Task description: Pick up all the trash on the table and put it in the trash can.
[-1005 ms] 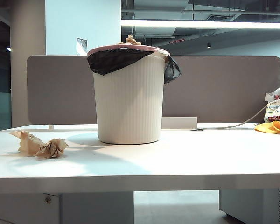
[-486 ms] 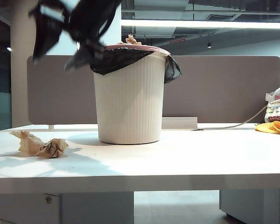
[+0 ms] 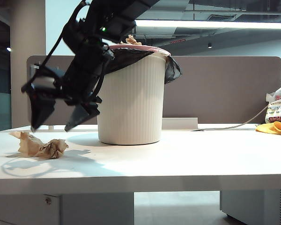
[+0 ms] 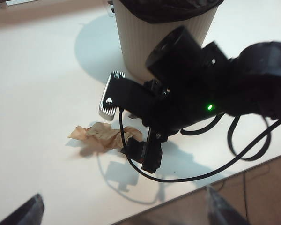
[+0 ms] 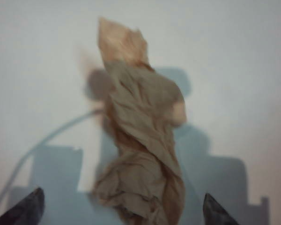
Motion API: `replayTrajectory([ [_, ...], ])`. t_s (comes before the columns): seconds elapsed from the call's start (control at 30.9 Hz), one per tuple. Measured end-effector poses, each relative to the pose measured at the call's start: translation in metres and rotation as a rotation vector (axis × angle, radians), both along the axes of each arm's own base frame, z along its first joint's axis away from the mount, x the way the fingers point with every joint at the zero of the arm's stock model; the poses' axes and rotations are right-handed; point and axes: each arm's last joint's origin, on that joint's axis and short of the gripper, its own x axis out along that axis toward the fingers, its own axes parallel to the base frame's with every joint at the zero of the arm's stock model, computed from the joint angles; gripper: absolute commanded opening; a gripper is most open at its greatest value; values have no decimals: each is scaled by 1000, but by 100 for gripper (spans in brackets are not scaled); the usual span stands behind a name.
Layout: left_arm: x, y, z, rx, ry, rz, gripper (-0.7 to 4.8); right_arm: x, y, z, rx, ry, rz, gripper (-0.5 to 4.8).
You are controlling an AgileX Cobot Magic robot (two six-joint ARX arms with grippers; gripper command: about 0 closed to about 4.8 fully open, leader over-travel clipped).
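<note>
Near the left edge of the desk [image 3: 187,161], toward the front: a crumpled tan wad [image 3: 40,146] of paper, lying on the white top.

Just above it, not touching: right hand [image 3: 56,123], reached across to the left side, fingers spread wide and pointing down, nothing between them. Through its own camera, the wad [image 5: 140,140] framed between the two dark fingertips of the right hand [image 5: 122,211]. Shadow of arm and cable cast on the desk around the paper.

Seen from the left wrist: right hand [image 4: 131,129] hanging over the wad [image 4: 105,137], one ribbed silver pad on the side toward the bin [image 4: 150,42], one black finger toward the front edge. Left hand [image 4: 122,211] high above the desk, jaws wide, empty; out of the exterior view.

At mid-desk, toward the back edge: ribbed off-white bin [image 3: 131,98] with pink rim and black liner, upright, another tan wad [image 3: 131,40] poking above the rim.

Behind: grey-brown divider [image 3: 225,89].

At the right edge: yellow cloth [image 3: 274,127], printed white bag [image 3: 277,110] just behind it.
</note>
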Motion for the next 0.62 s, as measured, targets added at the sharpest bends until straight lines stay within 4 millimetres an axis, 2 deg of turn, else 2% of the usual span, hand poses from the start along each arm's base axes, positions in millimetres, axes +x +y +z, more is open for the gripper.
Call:
replayTrajectory([
  [0.19,0,0,0,0,0,0,479,3,1,-19,-45,19,-29,430],
  [0.26,0,0,0,0,0,0,479,3,2,-24,-55,25,-41,403],
  [0.32,0,0,0,0,0,0,479,4,2,-28,-62,29,-47,267],
  [0.39,0,0,0,0,0,0,479,4,2,-28,-64,26,-52,71],
  [0.42,0,0,0,0,0,0,479,4,2,-28,-63,25,-52,24],
  [0.52,0,0,0,0,0,0,479,4,2,-27,-61,24,-51,-4],
  [0.62,0,0,0,0,0,0,479,4,2,-27,-61,26,-51,-5],
])
